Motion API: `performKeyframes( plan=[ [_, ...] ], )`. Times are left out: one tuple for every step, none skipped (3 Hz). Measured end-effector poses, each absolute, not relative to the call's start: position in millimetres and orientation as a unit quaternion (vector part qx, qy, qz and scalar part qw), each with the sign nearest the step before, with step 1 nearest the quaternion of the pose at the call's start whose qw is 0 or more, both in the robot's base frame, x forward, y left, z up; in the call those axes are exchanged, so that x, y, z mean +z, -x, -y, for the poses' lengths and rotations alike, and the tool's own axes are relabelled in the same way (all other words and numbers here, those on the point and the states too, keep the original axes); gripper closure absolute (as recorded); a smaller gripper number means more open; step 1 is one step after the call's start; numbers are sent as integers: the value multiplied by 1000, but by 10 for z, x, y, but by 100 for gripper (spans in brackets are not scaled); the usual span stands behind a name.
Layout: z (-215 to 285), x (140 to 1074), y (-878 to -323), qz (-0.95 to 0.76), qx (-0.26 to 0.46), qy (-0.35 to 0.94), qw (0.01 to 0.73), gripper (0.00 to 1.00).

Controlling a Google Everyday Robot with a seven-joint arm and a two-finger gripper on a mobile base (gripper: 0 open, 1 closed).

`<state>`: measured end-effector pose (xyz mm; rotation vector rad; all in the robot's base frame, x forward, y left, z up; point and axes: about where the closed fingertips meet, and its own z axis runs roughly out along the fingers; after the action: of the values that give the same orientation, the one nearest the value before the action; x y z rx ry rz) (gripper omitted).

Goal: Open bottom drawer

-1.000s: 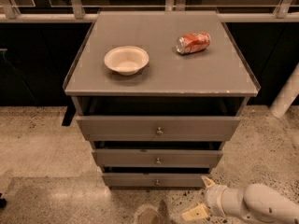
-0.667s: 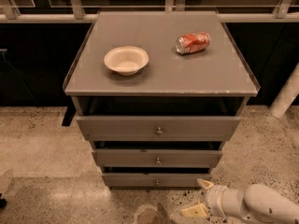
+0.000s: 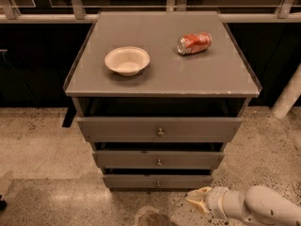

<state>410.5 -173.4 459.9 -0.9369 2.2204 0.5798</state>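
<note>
The grey cabinet [image 3: 162, 74] has three drawer fronts, each with a small round metal knob. The bottom drawer [image 3: 136, 181] is the narrowest and lowest front, with its knob [image 3: 158, 184] at the centre. It sits just above the floor and juts out slightly from the cabinet. My gripper [image 3: 197, 200], tan-tipped on a white arm [image 3: 256, 206], is low at the bottom right. It is in front of and to the right of the bottom drawer's knob, apart from it and holding nothing that I can see.
A cream bowl [image 3: 127, 60] and a red can [image 3: 194, 43] lying on its side rest on the cabinet top. The top drawer [image 3: 160, 128] and middle drawer [image 3: 159, 159] jut out a little. The floor [image 3: 42, 145] is speckled. A white post [image 3: 287, 95] stands at the right.
My gripper has shifted slightly left and lower, towards the bottom drawer's front. The drawers, bowl and can have not moved.
</note>
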Motion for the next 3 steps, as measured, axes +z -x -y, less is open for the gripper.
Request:
performKeyframes(
  plan=[
    [1682, 4508, -4138, -846, 204, 371, 325, 88],
    [1605, 4232, -4153, -835, 169, 388, 353, 100],
    [1547, 3908, -4221, -821, 119, 406, 384, 100]
  ],
)
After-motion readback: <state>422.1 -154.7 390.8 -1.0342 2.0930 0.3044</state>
